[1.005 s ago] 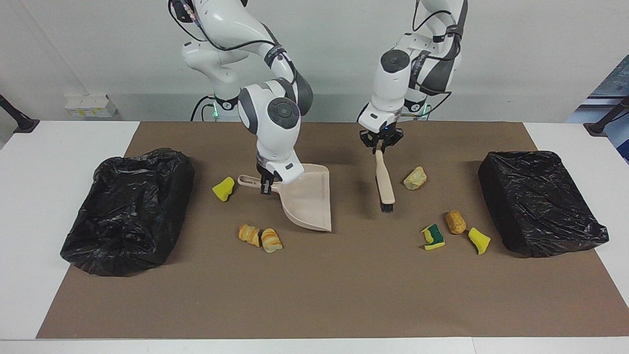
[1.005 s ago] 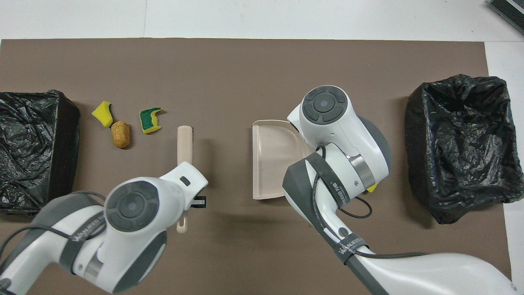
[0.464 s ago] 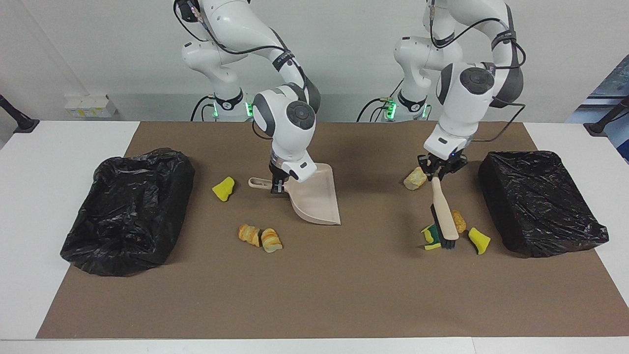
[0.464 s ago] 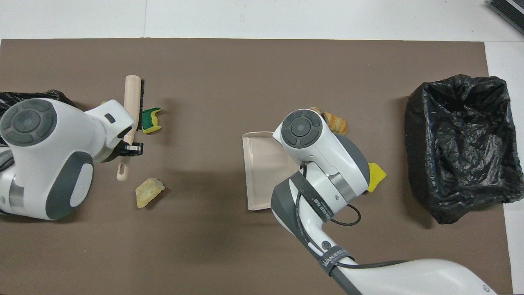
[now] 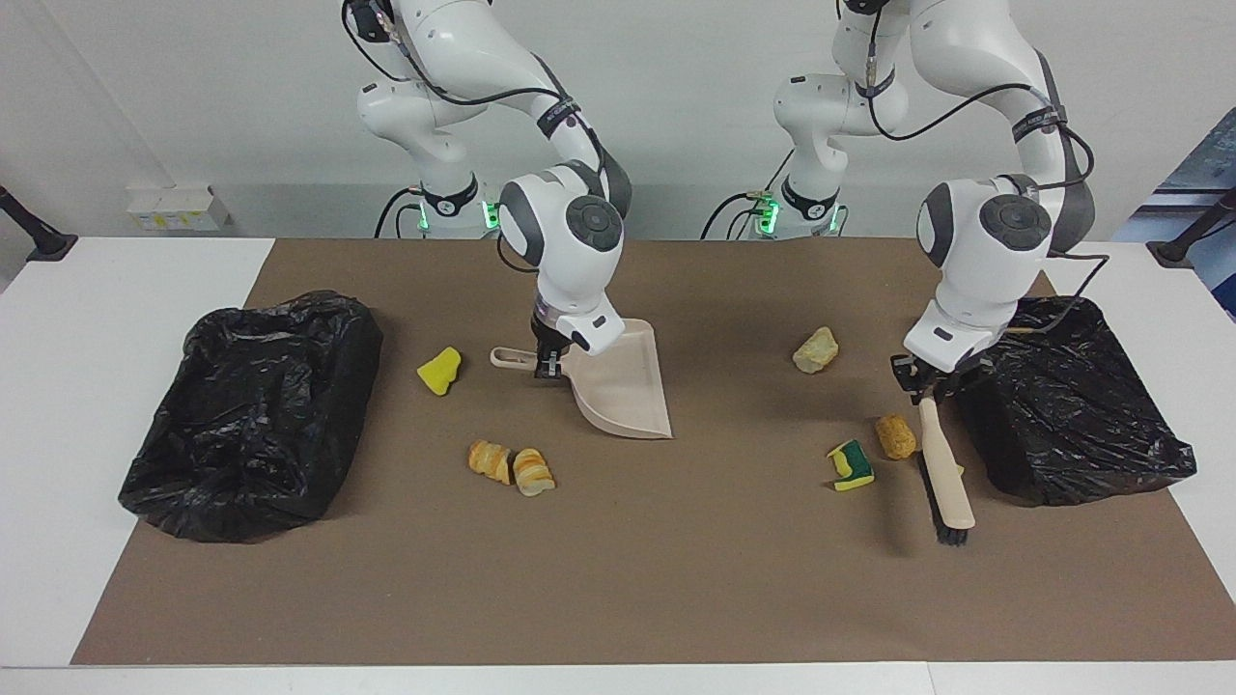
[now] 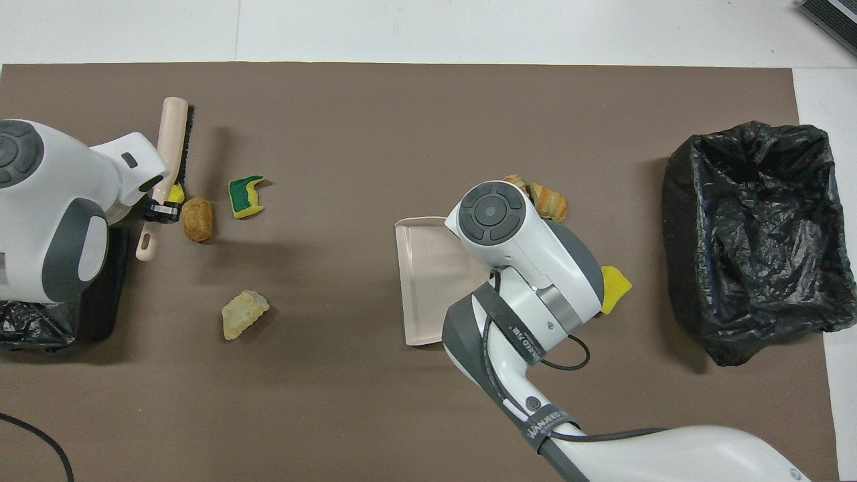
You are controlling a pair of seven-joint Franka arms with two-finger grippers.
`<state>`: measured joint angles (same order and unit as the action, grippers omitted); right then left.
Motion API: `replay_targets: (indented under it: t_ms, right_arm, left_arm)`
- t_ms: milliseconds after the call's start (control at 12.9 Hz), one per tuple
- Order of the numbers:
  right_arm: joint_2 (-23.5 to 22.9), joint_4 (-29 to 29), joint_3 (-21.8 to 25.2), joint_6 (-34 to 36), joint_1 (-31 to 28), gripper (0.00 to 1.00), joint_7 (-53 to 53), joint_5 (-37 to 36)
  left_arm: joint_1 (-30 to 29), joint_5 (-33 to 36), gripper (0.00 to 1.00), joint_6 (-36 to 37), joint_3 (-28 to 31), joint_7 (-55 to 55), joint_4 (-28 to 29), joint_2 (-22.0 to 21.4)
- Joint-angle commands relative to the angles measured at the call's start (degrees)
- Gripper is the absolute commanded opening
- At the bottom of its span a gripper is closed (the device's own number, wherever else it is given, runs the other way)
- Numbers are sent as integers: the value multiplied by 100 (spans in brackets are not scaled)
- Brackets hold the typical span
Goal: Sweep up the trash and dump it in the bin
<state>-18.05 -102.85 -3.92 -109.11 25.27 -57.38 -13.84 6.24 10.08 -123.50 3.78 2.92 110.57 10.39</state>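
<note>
My left gripper [image 5: 927,390] is shut on the handle of the beige brush [image 5: 944,475], which hangs low beside the black bin [image 5: 1072,396] at the left arm's end. It also shows in the overhead view [image 6: 161,209]. Close by lie a tan chunk [image 5: 895,436], a green-yellow sponge bit [image 5: 851,465], a pale chunk [image 5: 816,349] and a yellow bit [image 6: 175,193] half hidden by the brush. My right gripper [image 5: 547,365] is shut on the handle of the beige dustpan [image 5: 623,391]. Two bread chunks [image 5: 512,466] and a yellow sponge bit [image 5: 440,372] lie near it.
A second black-bagged bin [image 5: 251,415] stands at the right arm's end of the brown mat [image 5: 618,589]. In the overhead view the left arm covers most of the bin at its end [image 6: 33,325].
My left gripper carried the brush from the middle of the mat toward the left arm's end, past the sponge bits, to beside the bin. The dustpan shifted slightly.
</note>
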Motion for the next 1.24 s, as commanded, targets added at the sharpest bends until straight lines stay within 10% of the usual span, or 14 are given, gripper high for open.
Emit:
replay_targets:
  t_ms: [0,619,1160]
  right_arm:
    - [170,-236,-21,-128,-22,0,-71,-110]
    - [197,-253,-21,-58,-22,0,-54,-110]
    - [205,-245,-21,-75,66,0,104,-101]
  left_arm:
    - [-342,196,0,71,-71,262,-45,7]
    - [-282,187,0,352,-114,131,1352,-845]
    - [1052,-578,0,659,-141,-476,1371,-933]
